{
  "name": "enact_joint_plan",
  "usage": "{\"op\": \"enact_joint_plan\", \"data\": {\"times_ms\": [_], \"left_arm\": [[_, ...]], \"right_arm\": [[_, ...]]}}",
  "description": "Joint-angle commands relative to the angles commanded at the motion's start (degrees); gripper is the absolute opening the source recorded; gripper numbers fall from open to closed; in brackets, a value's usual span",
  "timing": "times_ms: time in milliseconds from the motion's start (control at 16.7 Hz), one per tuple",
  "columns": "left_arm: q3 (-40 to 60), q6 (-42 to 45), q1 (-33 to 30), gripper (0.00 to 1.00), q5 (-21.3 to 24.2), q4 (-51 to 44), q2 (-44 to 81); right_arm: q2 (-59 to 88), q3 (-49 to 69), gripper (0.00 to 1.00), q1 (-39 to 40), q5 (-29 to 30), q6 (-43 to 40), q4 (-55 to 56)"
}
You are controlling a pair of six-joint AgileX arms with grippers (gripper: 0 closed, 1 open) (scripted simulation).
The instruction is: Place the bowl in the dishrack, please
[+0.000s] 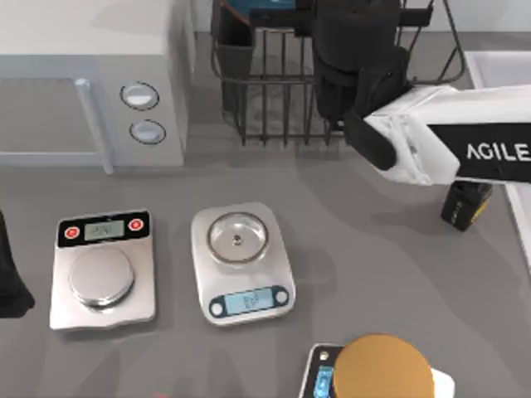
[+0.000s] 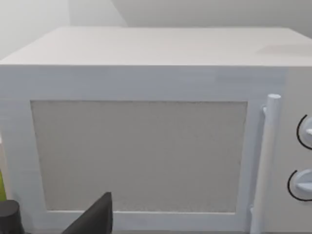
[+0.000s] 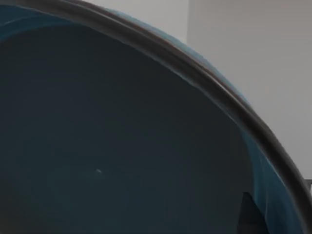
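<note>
The dark blue-teal bowl [image 1: 270, 12] shows as a sliver at the back edge of the top view, inside the black wire dishrack [image 1: 265, 91]. My right gripper [image 1: 348, 58] reaches down over the rack from the right, and its black wrist covers most of the bowl. In the right wrist view the bowl's dark inside [image 3: 122, 136] and reddish-brown rim [image 3: 214, 92] loom very close, with a dark fingertip [image 3: 249, 214] against the wall near the rim. My left gripper [image 1: 8, 278] rests parked at the table's left edge.
A white microwave [image 1: 83, 91] stands at the back left, beside the rack's utensil cup [image 1: 235, 50]. Two silver scales [image 1: 104, 269] [image 1: 241, 261] sit mid-table. A tan disc [image 1: 382, 369] lies at the front. A black box [image 1: 465, 203] stands under the right arm.
</note>
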State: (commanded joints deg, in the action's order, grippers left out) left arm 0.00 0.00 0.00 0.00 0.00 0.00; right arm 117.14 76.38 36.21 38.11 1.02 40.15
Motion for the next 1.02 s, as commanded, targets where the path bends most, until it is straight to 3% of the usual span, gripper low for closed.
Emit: {"op": "enact_joint_plan", "data": {"times_ms": [720, 1020], "left_arm": [[0.0, 0.0, 0.0, 1.0, 0.0, 0.0, 0.0], [0.0, 0.0, 0.0, 1.0, 0.0, 0.0, 0.0]], "right_arm": [[0.0, 0.0, 0.98, 0.0, 0.0, 0.0, 0.0], [0.0, 0.0, 1.0, 0.0, 0.0, 0.0, 0.0]]}}
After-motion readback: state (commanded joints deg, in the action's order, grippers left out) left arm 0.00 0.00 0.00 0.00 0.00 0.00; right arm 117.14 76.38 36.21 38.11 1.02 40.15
